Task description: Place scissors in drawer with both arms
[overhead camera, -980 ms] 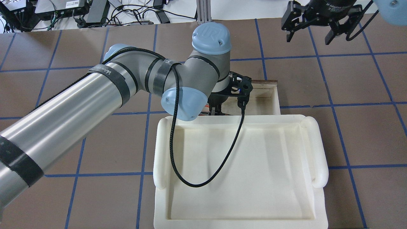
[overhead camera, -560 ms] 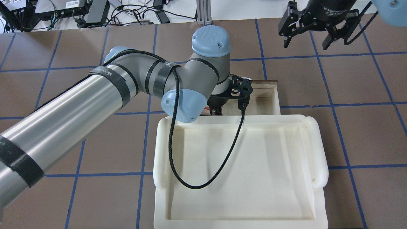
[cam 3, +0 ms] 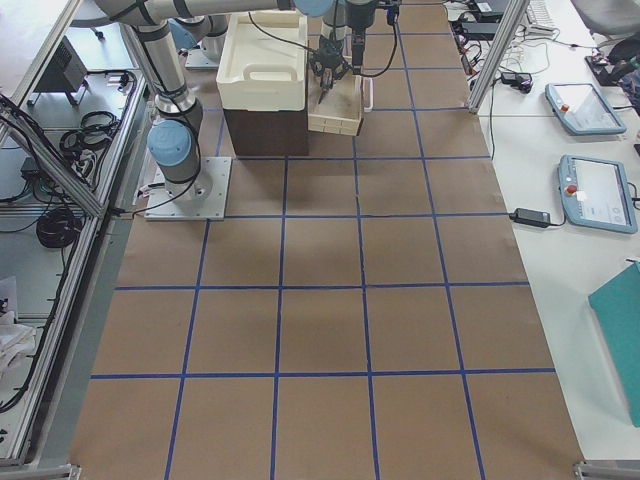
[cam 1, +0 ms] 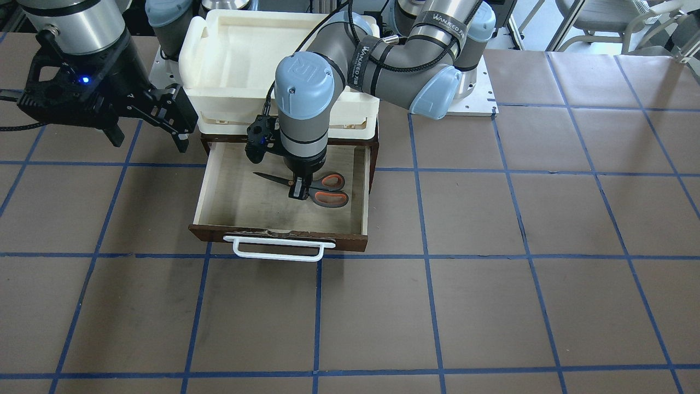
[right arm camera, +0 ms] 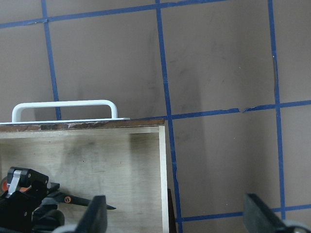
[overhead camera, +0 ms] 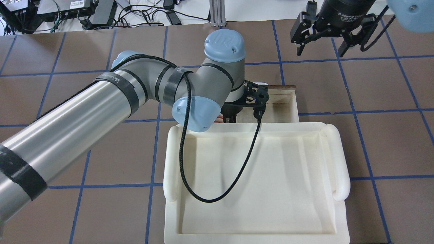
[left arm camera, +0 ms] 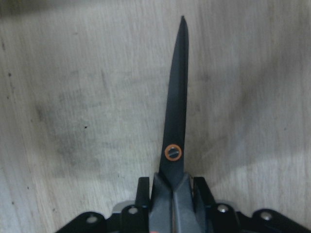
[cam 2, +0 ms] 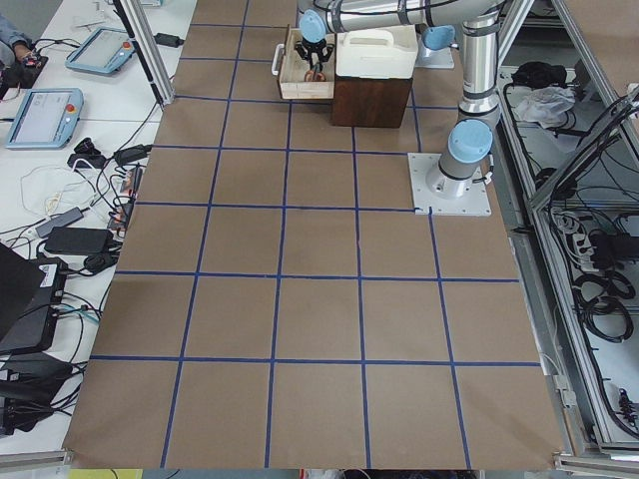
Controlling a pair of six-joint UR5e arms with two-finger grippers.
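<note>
Exterior front-facing: left fingers (cam 1: 298, 190) seemingly clamped on scissors (cam 1: 330, 190) inside drawer (cam 1: 240, 205); right fingers (cam 1: 178, 128) apart.

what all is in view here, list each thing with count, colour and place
scissors: one, grey handles lined orange-red, dark blades, lying inside the open drawer
drawer: one, dark brown with a pale inside, pulled open
handle: one, white, on the drawer's front
tray: one, cream-white, on top of the cabinet
cabinet: one, dark brown, behind the drawer
table: one, brown with blue grid lines
left gripper: one, black, in the drawer, shut on the scissors
right gripper: one, black, open, above the table beside the drawer
</note>
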